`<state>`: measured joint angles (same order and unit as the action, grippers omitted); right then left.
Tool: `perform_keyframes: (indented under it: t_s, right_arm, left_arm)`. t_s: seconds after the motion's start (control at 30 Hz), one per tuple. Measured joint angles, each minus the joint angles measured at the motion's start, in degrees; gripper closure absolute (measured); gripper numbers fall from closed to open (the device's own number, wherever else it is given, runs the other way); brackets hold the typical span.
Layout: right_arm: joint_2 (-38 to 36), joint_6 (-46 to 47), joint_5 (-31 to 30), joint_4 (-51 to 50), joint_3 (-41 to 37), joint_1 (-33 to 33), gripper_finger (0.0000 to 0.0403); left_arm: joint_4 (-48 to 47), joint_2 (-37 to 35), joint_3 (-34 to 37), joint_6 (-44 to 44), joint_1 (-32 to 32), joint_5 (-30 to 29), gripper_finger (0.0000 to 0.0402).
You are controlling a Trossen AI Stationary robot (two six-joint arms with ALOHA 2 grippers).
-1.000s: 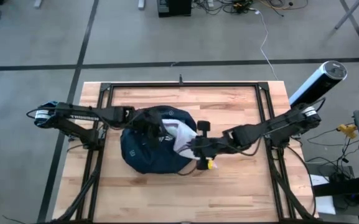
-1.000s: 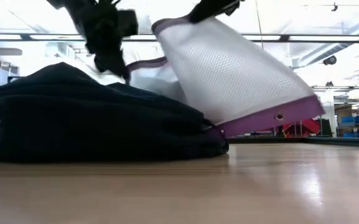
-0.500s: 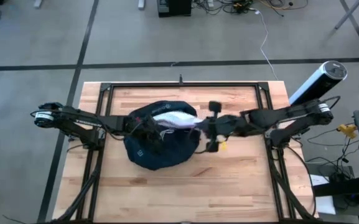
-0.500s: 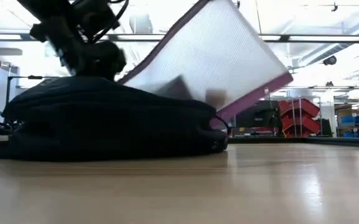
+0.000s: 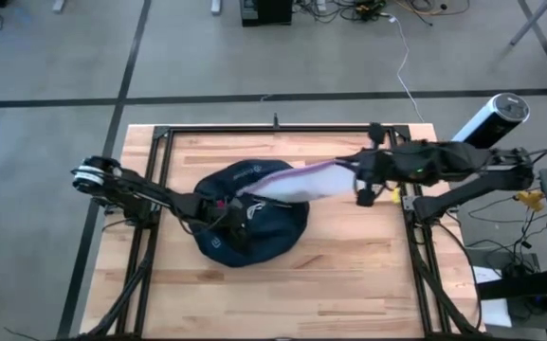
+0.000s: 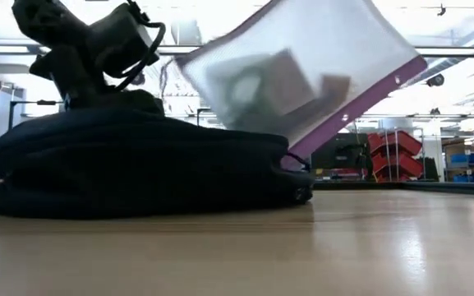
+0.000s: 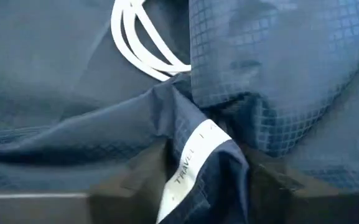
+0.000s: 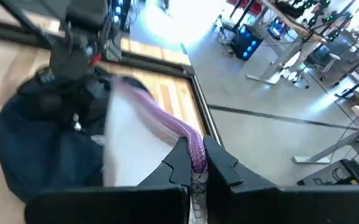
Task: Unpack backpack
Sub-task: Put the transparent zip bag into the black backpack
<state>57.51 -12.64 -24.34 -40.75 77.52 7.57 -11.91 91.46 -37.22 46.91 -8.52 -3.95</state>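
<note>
The dark navy backpack [image 5: 254, 235] lies slumped on the wooden table, left of centre, also seen in the low view [image 6: 138, 173]. A clear purple-edged zip pouch [image 5: 297, 180] slants up out of its top toward the right, with blurred items inside [image 6: 302, 74]. Its lower end is still at the backpack's opening. My right gripper [image 5: 354, 172] is raised at the pouch's upper end and shut on it. My left gripper [image 5: 227, 213] is down on the backpack's top, closing on a fold of its fabric [image 7: 198, 174]. My left gripper has a raised fold of the backpack's navy fabric, the fold bearing the white strip [image 7: 195, 155], between its two open fingers. The fingers come from above, slanting down. The backpack stays on the table. My right gripper pinches the pouch's purple edge [image 8: 196, 154] at its upper end between its two fingers. The fingers come from the table's right, nearly level. The pouch hangs slanted from the hold, its lower end [image 5: 252, 189] on the backpack.
A black metal frame [image 5: 282, 130] borders the table's far, left and right sides. A white cylinder [image 5: 486, 121] stands off the far right corner. Bare wood [image 5: 282, 294] lies between the backpack and the near edge.
My right gripper has risen and drawn back toward the table's right edge, pulling the pouch farther out of the backpack while its lower end stays there. My left gripper has sunk onto the backpack's top, a little toward the near edge.
</note>
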Motion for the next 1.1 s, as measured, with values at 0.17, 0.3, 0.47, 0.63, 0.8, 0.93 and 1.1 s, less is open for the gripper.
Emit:
perform_keyframes:
  t_s: [0.17, 0.3, 0.47, 0.63, 0.8, 0.93, 1.1]
  right_arm:
    - [-2.11, -0.07, 0.81, 0.28, 0.00, 0.00, 0.0403]
    - [-2.31, -0.65, 0.77, 0.33, 0.00, -0.08, 0.0403]
    - [-1.73, -0.99, 0.78, 0.34, 0.00, -0.11, 0.0403]
    - [-0.92, -0.99, 0.78, 0.34, 0.00, -0.12, 0.0403]
    - [-0.28, -1.07, 0.77, 0.37, 0.00, -0.12, 0.0403]
    - [-0.30, -1.74, 0.76, 0.30, 0.00, -0.11, 0.0403]
    - [-0.40, -2.98, 0.78, 1.13, 0.00, -0.13, 0.0403]
  left_arm:
    - [-21.90, -3.75, -9.26, -10.48, -0.31, 1.69, 0.0387]
    - [-42.95, -5.04, -21.30, -17.96, -1.47, -2.63, 0.0386]
    - [-55.75, -5.09, -32.82, -22.39, -2.26, -10.65, 0.0384]
    - [-52.17, -5.02, -39.36, -23.83, -2.99, -13.96, 0.0371]
    - [-40.79, -4.62, -41.38, -25.76, -5.63, -15.01, 0.0348]
    - [-38.25, -3.34, -41.39, -23.22, -8.88, -15.27, 0.0344]
    - [-44.26, 0.26, -39.84, -16.68, -14.13, -18.28, 0.0352]
